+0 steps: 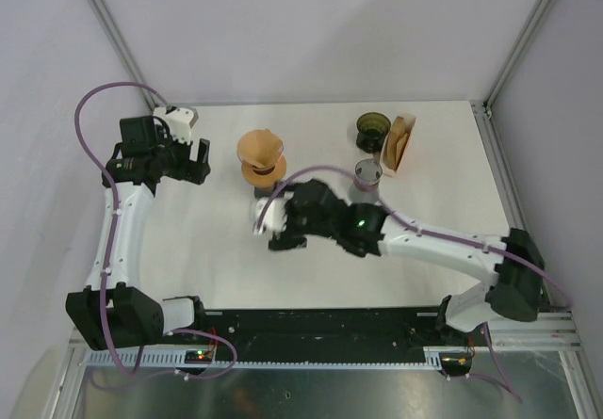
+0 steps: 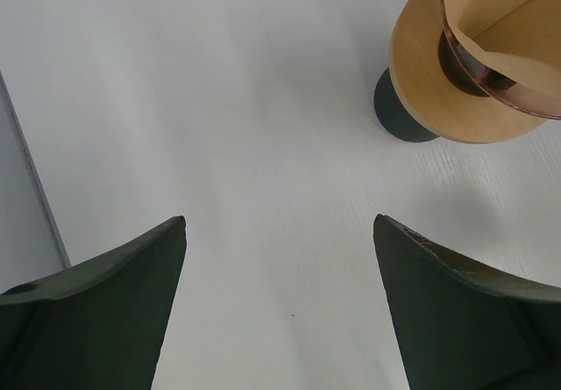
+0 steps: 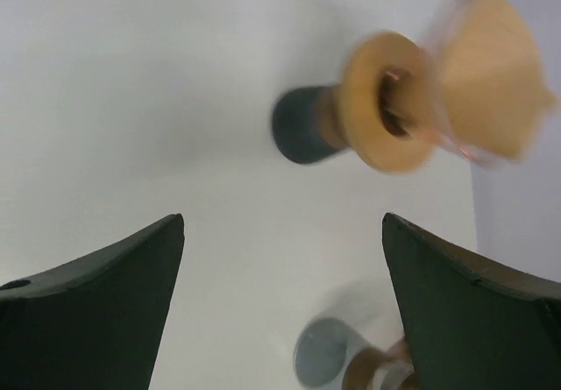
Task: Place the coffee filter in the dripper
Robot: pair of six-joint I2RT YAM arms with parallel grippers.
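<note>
The dripper (image 1: pixel 261 151) stands on a dark base at the table's middle back; it has a wooden collar and a pinkish glass cone. A brown paper coffee filter (image 2: pixel 513 22) sits inside the cone. The dripper also shows in the left wrist view (image 2: pixel 438 101) and, blurred, in the right wrist view (image 3: pixel 386 101). My left gripper (image 1: pixel 201 161) is open and empty, just left of the dripper, and its jaws (image 2: pixel 279 219) frame bare table. My right gripper (image 1: pixel 279 219) is open and empty, a little in front of the dripper, over bare table (image 3: pixel 282 217).
A dark green cup (image 1: pixel 372 130) and a holder of spare brown filters (image 1: pixel 402 143) stand at the back right. A small grey cup (image 1: pixel 366 174) stands in front of them, close to my right arm, and shows low in the right wrist view (image 3: pixel 323 355).
</note>
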